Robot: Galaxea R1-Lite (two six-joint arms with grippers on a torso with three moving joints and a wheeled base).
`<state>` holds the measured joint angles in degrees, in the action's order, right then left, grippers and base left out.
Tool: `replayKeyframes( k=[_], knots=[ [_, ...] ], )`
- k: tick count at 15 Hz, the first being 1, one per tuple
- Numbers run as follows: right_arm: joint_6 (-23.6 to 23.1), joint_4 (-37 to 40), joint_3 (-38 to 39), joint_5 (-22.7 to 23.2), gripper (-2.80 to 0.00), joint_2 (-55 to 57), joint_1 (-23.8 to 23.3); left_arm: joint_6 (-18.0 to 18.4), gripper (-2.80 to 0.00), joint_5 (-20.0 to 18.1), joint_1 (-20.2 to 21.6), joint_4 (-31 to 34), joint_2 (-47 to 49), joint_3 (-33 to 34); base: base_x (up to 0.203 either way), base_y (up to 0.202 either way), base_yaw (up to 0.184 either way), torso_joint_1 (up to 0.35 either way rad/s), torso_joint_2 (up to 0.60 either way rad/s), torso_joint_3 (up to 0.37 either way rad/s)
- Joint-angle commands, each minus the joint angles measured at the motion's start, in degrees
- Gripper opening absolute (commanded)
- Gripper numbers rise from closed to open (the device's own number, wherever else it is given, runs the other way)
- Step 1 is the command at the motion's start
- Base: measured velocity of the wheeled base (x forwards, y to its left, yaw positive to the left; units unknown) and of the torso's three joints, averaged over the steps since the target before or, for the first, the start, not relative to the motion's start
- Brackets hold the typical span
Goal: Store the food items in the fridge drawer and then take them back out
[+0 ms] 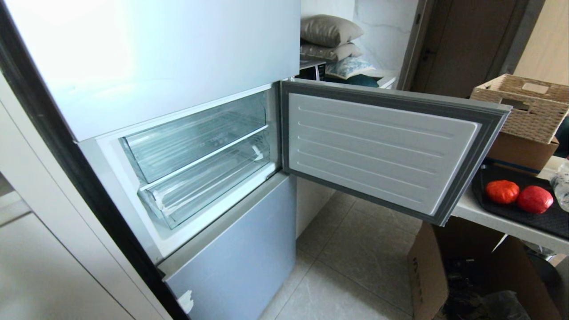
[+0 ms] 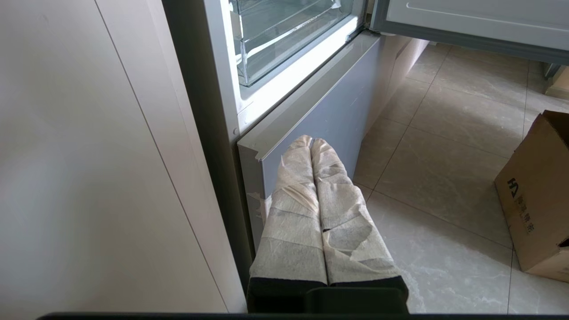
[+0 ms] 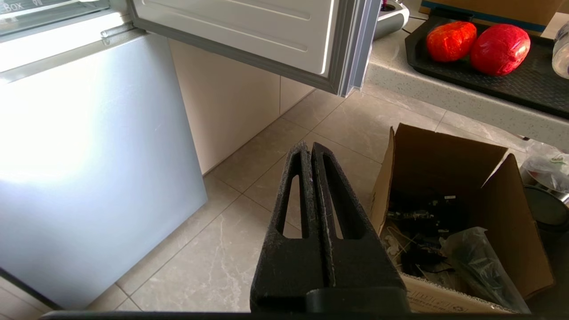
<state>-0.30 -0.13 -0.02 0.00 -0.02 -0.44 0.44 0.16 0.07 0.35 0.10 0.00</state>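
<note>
Two red food items lie side by side on a black tray (image 1: pixel 498 209) on the counter at the right: a ribbed orange-red tomato (image 1: pixel 502 191) (image 3: pixel 450 41) and a smoother deep-red apple (image 1: pixel 534 199) (image 3: pixel 500 49). The fridge's middle door (image 1: pixel 382 151) stands open, and two clear fridge drawers show inside, an upper one (image 1: pixel 195 138) and a lower one (image 1: pixel 209 189) (image 2: pixel 284 40), both pushed in. Neither arm shows in the head view. My left gripper (image 2: pixel 312 141), wrapped in pale tape, is shut and empty low by the fridge's bottom door. My black right gripper (image 3: pixel 310 146) is shut and empty above the floor.
An open cardboard box (image 3: pixel 449 213) of clutter stands on the floor under the counter (image 1: pixel 493 220). A wicker basket (image 1: pixel 524 106) sits on a brown box behind the tray. The open door overhangs the tiled floor (image 1: pixel 355 249). A pale cabinet (image 2: pixel 89 178) flanks the fridge's left side.
</note>
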Motion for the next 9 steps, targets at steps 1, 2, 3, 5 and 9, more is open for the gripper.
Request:
replayKeyframes(
  k=[1, 2, 3, 5, 9],
  knots=[
    [0.04, 0.04, 0.11, 0.00, -2.80, -0.06, 0.00, 0.00, -2.80, 0.02, 0.01, 0.00, -0.01, 0.00, 0.000, 0.000, 0.000, 0.000, 0.00, 0.000],
    [0.13, 0.04, 0.11, 0.00, -2.80, -0.06, 0.00, 0.00, -2.80, 0.02, 0.01, 0.00, -0.01, 0.00, 0.000, 0.000, 0.000, 0.000, 0.00, 0.000],
    [0.13, 0.04, 0.11, 0.00, -2.80, -0.06, 0.00, 0.00, -2.80, 0.02, 0.01, 0.00, -0.01, 0.00, 0.000, 0.000, 0.000, 0.000, 0.00, 0.000],
    [0.04, 0.04, 0.11, 0.00, -2.80, -0.06, 0.00, 0.00, -2.80, 0.02, 0.01, 0.00, -0.01, 0.00, -0.004, -0.002, 0.112, 0.004, 0.00, 0.007],
    [0.04, 0.04, 0.11, 0.00, -2.80, -0.06, 0.00, 0.00, -2.80, 0.02, 0.01, 0.00, -0.01, 0.00, -0.001, -0.009, 0.175, 0.004, 0.00, 0.002]
  ],
)
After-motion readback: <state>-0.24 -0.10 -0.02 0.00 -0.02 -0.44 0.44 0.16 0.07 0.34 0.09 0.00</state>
